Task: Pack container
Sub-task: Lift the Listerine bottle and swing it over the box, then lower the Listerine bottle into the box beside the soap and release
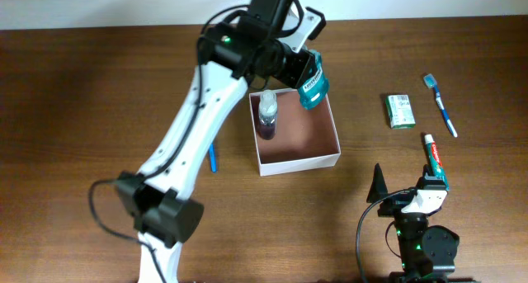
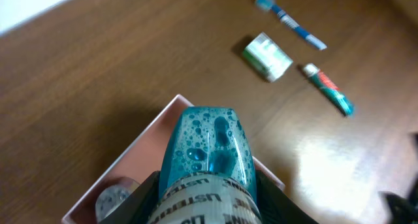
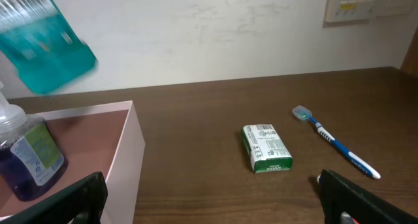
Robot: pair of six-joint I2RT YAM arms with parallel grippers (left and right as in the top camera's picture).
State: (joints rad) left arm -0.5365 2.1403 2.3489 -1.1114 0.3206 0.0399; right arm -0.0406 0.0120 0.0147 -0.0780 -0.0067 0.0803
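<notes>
Teal plastic is showing between the fingers of the left tool (image 1: 301, 75), which is pinching a teal bottle (image 1: 313, 87) by its labelled body. Bubbly blue-green liquid is sitting inside it. The bottle is hanging in the air over the far right corner of the container (image 1: 307, 141), clear of its walls in the right wrist view.

The container is sitting near the middle of the brown wooden bench (image 1: 82, 110), its pinkish inside facing up. Near its far left corner a clear bottle of purple liquid (image 1: 268, 116) is resting, and it is looking upright from the right wrist.

The right tool (image 1: 404, 191) is hovering low by the near edge, right of the container, with its fingers spread wide and gripping nothing. A toothpaste tube (image 1: 434, 159) is lying just beside it. Farther back, a green-and-white packet (image 1: 400, 110) and a blue toothbrush (image 1: 440, 105) are lying near each other on the bench. A thin blue item (image 1: 211, 158) is lying left of the container, partly under the left arm.
</notes>
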